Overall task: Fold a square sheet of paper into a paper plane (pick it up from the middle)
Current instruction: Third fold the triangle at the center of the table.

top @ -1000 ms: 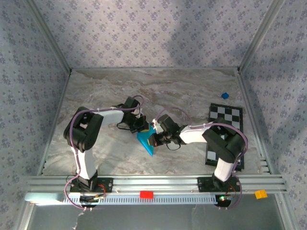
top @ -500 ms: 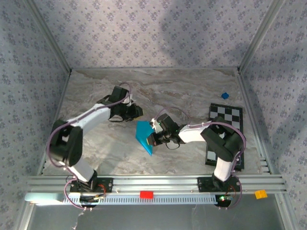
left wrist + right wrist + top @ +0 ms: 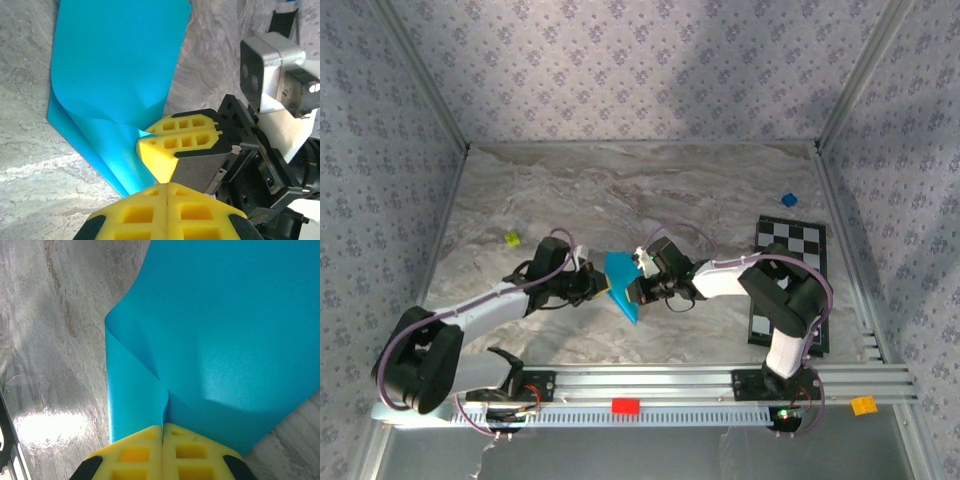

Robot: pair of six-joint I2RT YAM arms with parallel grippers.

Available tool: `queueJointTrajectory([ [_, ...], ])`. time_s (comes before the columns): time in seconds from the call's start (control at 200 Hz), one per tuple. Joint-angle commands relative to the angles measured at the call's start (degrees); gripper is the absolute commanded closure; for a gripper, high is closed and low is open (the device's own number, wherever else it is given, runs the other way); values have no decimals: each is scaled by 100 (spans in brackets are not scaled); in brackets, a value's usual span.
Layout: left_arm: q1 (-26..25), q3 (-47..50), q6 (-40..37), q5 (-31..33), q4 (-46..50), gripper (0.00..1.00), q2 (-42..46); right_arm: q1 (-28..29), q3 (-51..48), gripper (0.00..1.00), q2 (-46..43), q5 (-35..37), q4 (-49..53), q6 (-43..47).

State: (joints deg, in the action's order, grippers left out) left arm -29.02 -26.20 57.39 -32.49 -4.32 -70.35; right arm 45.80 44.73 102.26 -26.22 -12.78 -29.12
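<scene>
No legible text, labels, brand marks, numbers or signs in any view.

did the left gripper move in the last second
Yes. The left gripper has come nearer the front rail, ending beside the left edge of the square sheet of paper.
</scene>
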Motion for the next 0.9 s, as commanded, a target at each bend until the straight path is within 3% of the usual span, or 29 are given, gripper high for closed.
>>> queueJointTrajectory([
  [0.0,-36,79,279,59,-710,100,45,-46,-18,100,179,180,486,19],
  [0.895,-400,-27,219,-44,-1631,100,-1582,-91,21,100,189,233,635,67],
])
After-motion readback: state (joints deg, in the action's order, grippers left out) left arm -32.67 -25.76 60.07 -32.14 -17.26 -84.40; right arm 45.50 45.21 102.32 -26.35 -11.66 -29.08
